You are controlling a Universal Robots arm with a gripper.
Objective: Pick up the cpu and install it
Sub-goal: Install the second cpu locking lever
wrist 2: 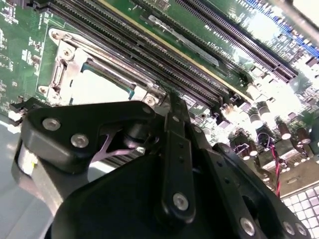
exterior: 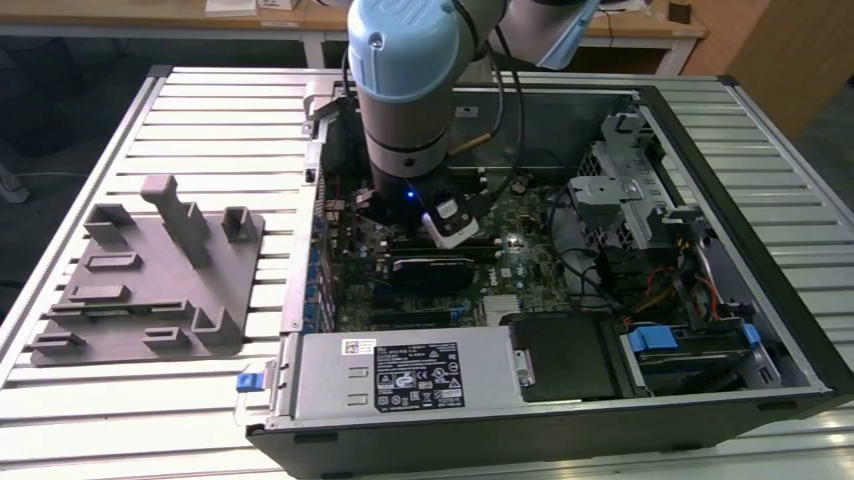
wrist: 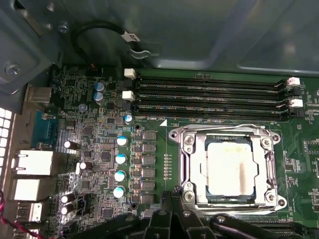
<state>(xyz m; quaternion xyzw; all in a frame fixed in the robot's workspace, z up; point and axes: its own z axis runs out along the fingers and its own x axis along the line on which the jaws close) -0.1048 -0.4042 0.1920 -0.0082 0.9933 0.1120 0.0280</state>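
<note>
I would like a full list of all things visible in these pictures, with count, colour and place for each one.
cpu: one, pale silver-beige, lying in the socket frame on the motherboard, in both wrist views.
socket frame: one, silver metal, around the cpu.
motherboard: one, green, inside the computer case.
memory slots: more than four, black, in rows on both sides of the socket frame.
computer case: one, black, lying open on the table.
power supply: one, grey with a label, at the near side of the case.
fixture block: one, grey plastic, on the table at the exterior view's left.
table: one, pale slatted metal, under everything.
arm: one, blue and grey, reaching down into the case.
gripper: one, black, just above the motherboard beside the socket frame.
</note>
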